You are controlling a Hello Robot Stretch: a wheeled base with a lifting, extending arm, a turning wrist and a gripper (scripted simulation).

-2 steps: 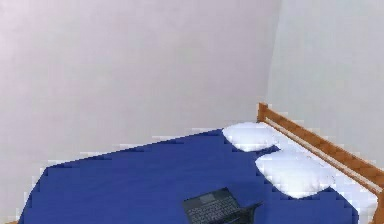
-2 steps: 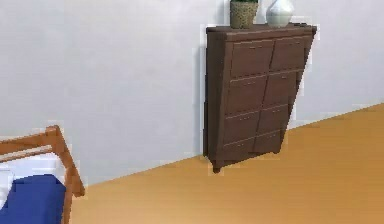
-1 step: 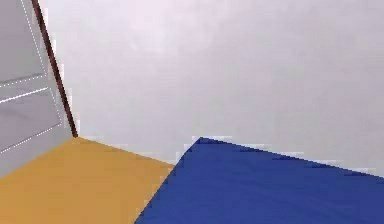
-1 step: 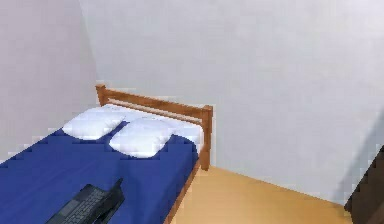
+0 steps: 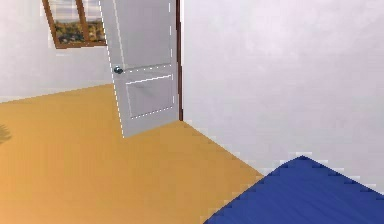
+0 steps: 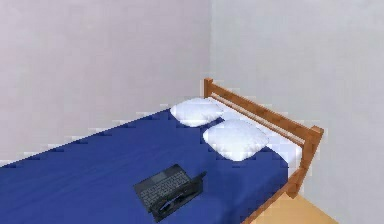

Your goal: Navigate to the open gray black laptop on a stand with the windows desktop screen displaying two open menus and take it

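Open dark laptop laid flat on the blue bed near its front edge, two white pillows set against the wooden headboard, white door seen ahead beyond orange floor.

Robot body outside both views; colours, shapes, markings cannot tell
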